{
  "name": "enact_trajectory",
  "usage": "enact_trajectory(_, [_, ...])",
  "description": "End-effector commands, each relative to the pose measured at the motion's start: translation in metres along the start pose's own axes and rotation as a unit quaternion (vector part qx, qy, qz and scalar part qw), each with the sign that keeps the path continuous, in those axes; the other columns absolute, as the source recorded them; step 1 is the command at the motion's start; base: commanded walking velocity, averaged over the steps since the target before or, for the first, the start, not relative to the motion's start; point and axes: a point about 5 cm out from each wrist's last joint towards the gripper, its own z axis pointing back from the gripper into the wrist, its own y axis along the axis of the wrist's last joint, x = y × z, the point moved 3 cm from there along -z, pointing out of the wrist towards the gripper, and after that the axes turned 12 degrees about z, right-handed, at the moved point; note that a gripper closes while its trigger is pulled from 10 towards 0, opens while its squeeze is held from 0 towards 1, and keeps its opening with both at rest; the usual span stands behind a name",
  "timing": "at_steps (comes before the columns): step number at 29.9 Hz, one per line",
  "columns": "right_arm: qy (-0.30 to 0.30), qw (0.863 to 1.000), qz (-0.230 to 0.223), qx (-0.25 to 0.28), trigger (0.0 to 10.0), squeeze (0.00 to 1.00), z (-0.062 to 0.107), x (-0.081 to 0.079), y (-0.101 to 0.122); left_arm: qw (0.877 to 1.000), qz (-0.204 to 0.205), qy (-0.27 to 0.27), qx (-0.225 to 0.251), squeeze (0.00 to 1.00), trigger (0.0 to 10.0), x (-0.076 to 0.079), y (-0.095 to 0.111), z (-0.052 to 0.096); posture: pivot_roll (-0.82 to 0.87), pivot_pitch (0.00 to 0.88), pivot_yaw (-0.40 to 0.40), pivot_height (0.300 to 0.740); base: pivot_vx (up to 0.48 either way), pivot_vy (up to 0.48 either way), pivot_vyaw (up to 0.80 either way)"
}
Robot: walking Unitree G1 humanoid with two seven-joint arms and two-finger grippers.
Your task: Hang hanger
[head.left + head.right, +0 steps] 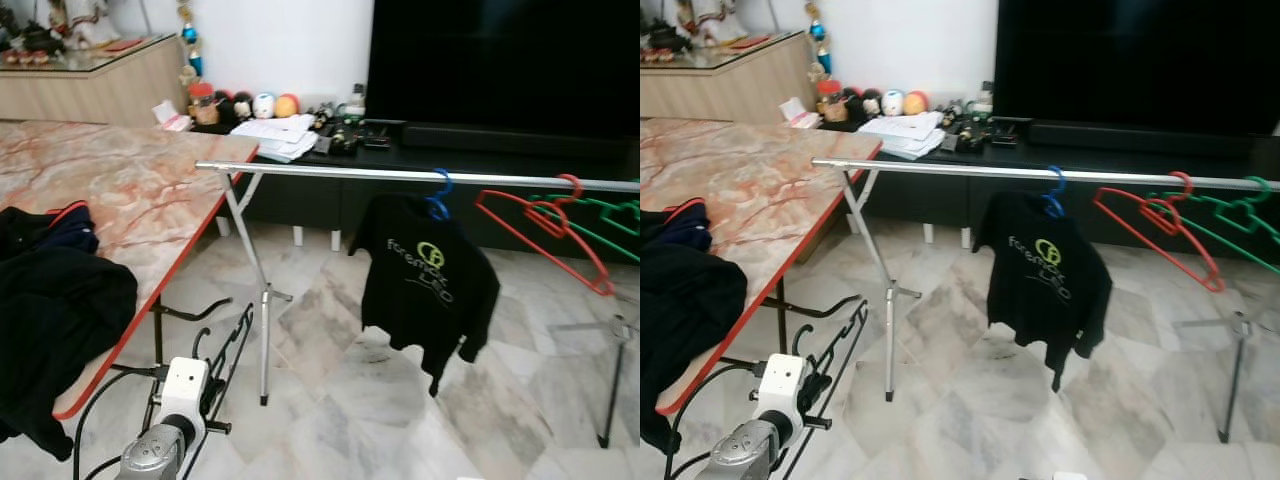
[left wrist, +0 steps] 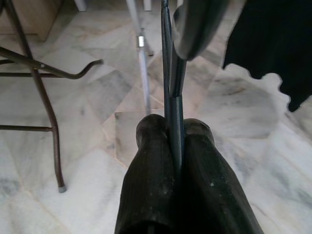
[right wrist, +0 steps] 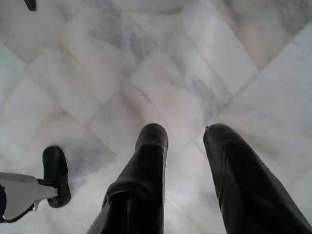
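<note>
Left hand [image 2: 178, 141] grips a black hanger [image 1: 228, 355] low at the near left, beside the desk [image 1: 140, 190]; right hand [image 3: 185, 134] hangs open over the marble floor [image 3: 161, 63]; farther right, the rail [image 1: 400, 175] carries a black sweatshirt [image 1: 425, 280].

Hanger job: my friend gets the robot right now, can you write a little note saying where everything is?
Left gripper: shut on a black hanger, held low beside the marble table.
Right gripper: open, holding nothing, pointing at the marble floor.
Rail: a black shirt on a blue hanger, then a red hanger and a green hanger toward the right end. The stretch left of the shirt is bare.
Dark clothes lie on the table.
Done: black hanger picked up.
Left: lift it and hook it over the rail, probably on the bare left stretch.
</note>
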Motion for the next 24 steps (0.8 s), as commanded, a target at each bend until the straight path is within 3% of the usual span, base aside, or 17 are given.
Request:
enact_trajectory(1, [0.004,1.0,0.002,-0.003,10.0,0.0,-0.001,-0.008,0.004,1.0,0.004,-0.003,0.01,0.0,10.0,0.002,0.004,-0.001,0.05,0.0,0.045,0.74,0.307,0.0,0.0])
enact_trajectory(18, [0.017,1.0,0.01,0.005,10.0,0.0,-0.001,-0.019,0.01,0.999,-0.008,-0.036,-0.002,0.0,10.0,0.014,0.001,-0.003,0.05,0.0,0.05,0.74,0.315,0.0,0.0])
enact_trajectory(24, [0.016,1.0,0.005,0.003,10.0,0.0,-0.001,-0.018,0.008,0.999,-0.014,-0.033,0.003,0.0,10.0,0.013,0.004,-0.004,0.06,0.0,0.049,0.74,0.082,0.0,0.0])
